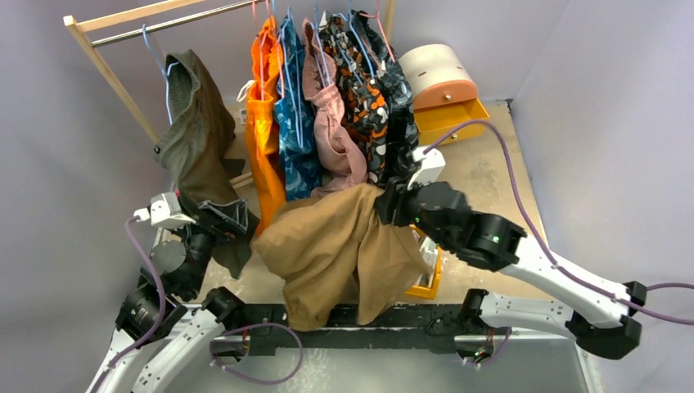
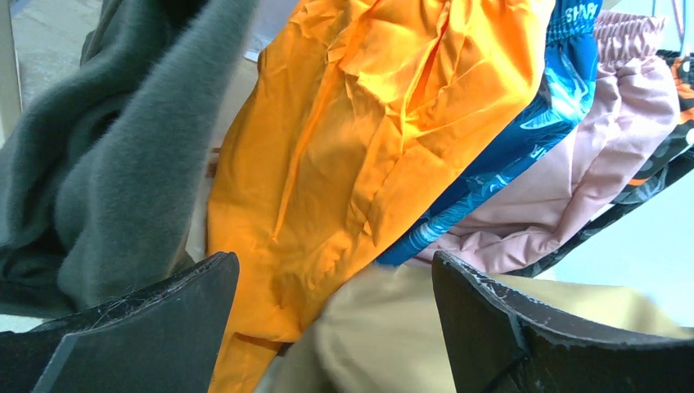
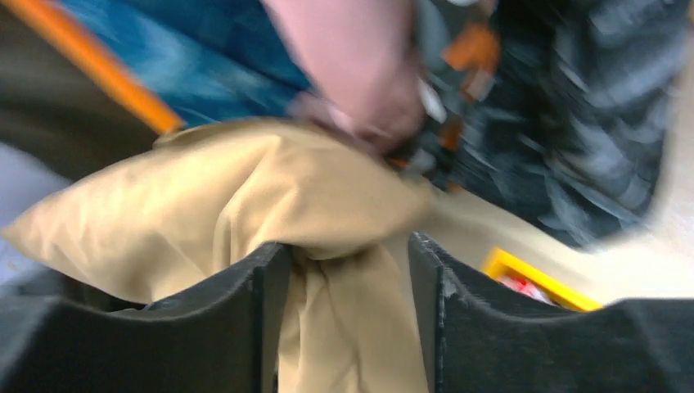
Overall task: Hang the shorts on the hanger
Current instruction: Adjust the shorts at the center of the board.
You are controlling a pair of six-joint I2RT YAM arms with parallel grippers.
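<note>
Top external view: the right gripper (image 1: 389, 205) is opening and letting go of the tan shorts (image 1: 335, 246). Most of the cloth hangs down in a big loose bundle over the near edge. I think they were held high so the waist can be reached and opened. In the right wrist view, a bunch of tan cloth sits loose between the two parted black fingers (image 3: 262, 311). That picture is blurry, but the grip looks open.

The left gripper (image 1: 225, 221) is spread wide and holds nothing. It sits high by the dark green garment (image 1: 192, 123), and its camera looks past the orange shorts (image 2: 352, 123) to the tan cloth below. It looks ready to take another part of the shorts.

I cannot tell which one is the hanger for this job. Thin blue hangers show up on the wooden rack (image 1: 123, 16), but they all carry clothes.

There is not much room. The hanging clothes crowd just behind the shorts, and the pink shorts (image 1: 331, 139) touch their top edge. A yellow tray (image 1: 430, 282) sits right under the right arm. The open space is toward the front and the right side of the table.
</note>
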